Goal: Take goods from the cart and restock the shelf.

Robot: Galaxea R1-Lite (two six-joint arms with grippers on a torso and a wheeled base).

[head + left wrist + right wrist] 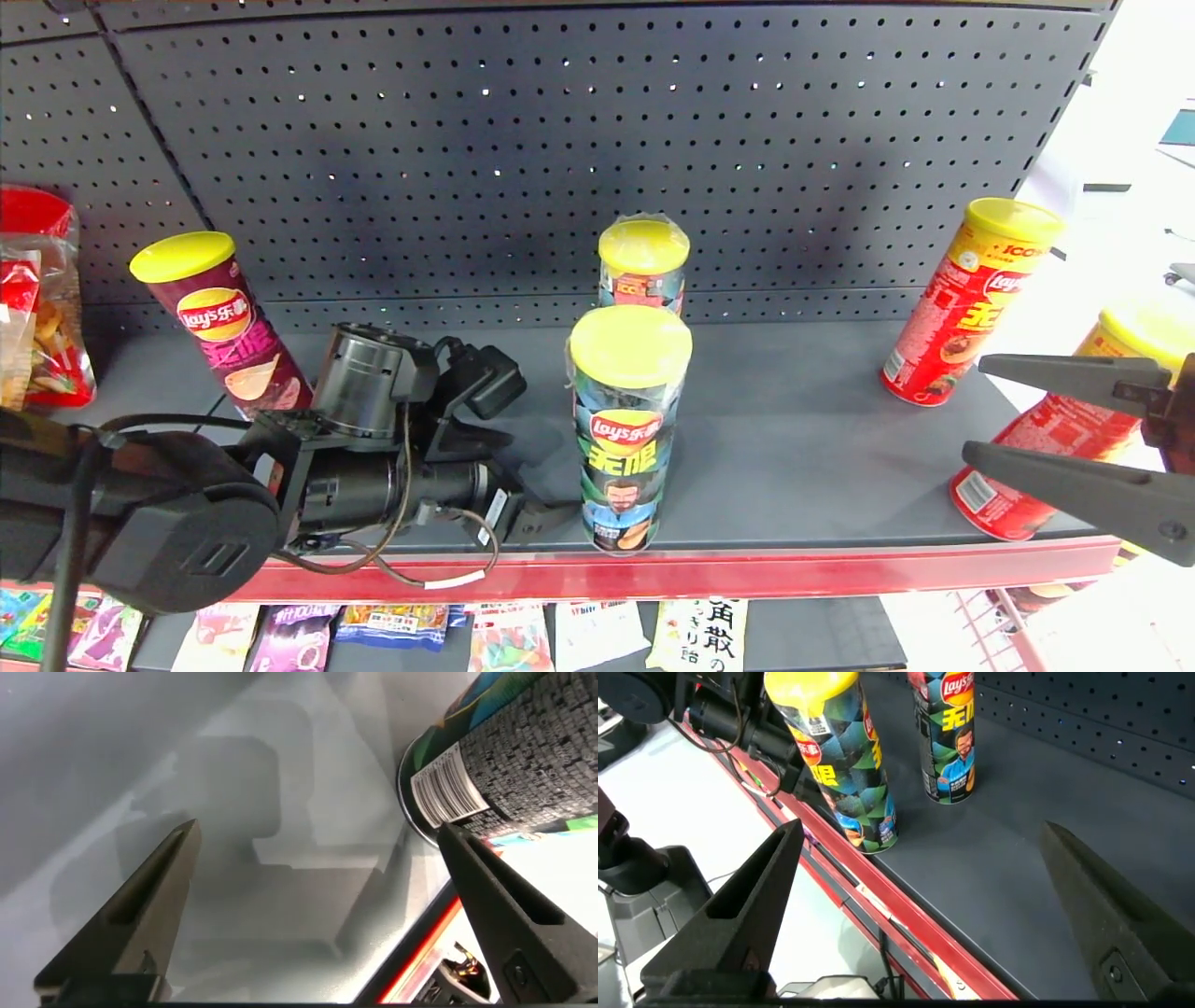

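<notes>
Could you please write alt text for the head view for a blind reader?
Two open grippers at a shelf of yellow-lidded chip cans: the left gripper beside the front multicoloured can, the right gripper before the front red can at the right end. A rear multicoloured can, a purple can and a rear red can stand farther back.

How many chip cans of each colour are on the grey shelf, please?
Maroon can: 1
Blue-green cans: 2
Red cans: 2
Total: 5
</notes>
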